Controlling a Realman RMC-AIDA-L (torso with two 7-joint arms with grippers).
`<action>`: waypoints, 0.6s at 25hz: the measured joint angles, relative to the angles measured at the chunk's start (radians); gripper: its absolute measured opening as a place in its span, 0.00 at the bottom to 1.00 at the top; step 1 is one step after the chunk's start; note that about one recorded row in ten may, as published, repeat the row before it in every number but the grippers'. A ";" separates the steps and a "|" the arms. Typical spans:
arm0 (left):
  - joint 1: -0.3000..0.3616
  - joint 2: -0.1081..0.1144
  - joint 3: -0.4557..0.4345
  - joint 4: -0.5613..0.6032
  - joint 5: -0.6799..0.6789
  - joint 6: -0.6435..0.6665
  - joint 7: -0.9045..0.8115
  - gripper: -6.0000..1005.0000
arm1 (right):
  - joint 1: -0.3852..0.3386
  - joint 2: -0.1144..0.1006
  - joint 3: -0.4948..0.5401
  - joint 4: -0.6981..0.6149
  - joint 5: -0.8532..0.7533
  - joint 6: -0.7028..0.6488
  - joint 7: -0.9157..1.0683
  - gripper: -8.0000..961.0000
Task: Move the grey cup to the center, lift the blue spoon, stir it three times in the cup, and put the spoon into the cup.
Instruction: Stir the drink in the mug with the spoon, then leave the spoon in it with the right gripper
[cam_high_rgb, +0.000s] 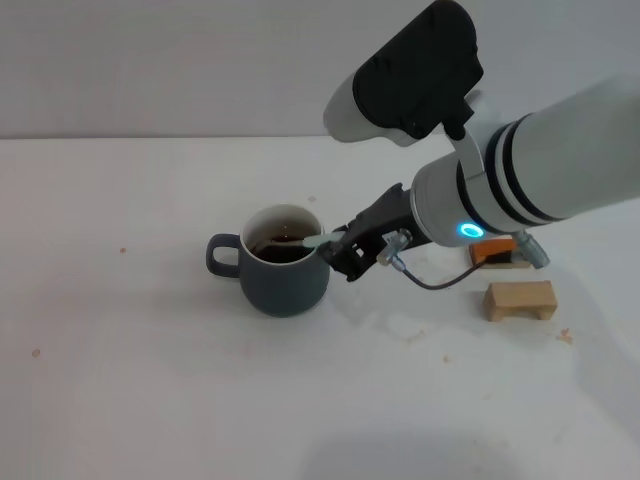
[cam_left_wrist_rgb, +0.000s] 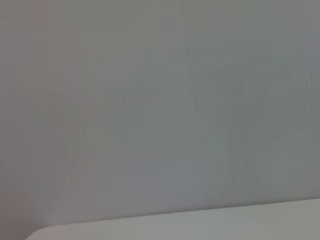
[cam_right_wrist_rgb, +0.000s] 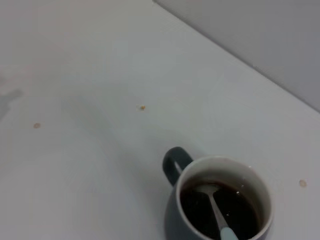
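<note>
Just right of the grey cup (cam_high_rgb: 284, 275), the right hand (cam_high_rgb: 335, 248) grasps the blue spoon (cam_high_rgb: 312, 241), bowl dipped inside.

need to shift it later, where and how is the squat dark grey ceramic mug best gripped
Probably across the body of the grey mug from above or the front; its small loop handle points toward the robot's left. The pale blue spoon and dark liquid inside argue against a rim pinch.
</note>
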 joint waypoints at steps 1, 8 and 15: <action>0.000 0.000 0.000 0.000 0.000 0.000 0.000 0.00 | 0.000 0.000 0.000 0.000 0.000 0.000 0.000 0.17; 0.000 0.000 0.000 0.000 0.000 -0.001 0.000 0.00 | 0.002 -0.001 0.017 -0.006 -0.047 -0.010 -0.003 0.17; -0.006 0.000 0.000 0.000 0.000 -0.008 0.000 0.00 | -0.012 -0.001 0.028 0.010 -0.056 0.016 -0.003 0.17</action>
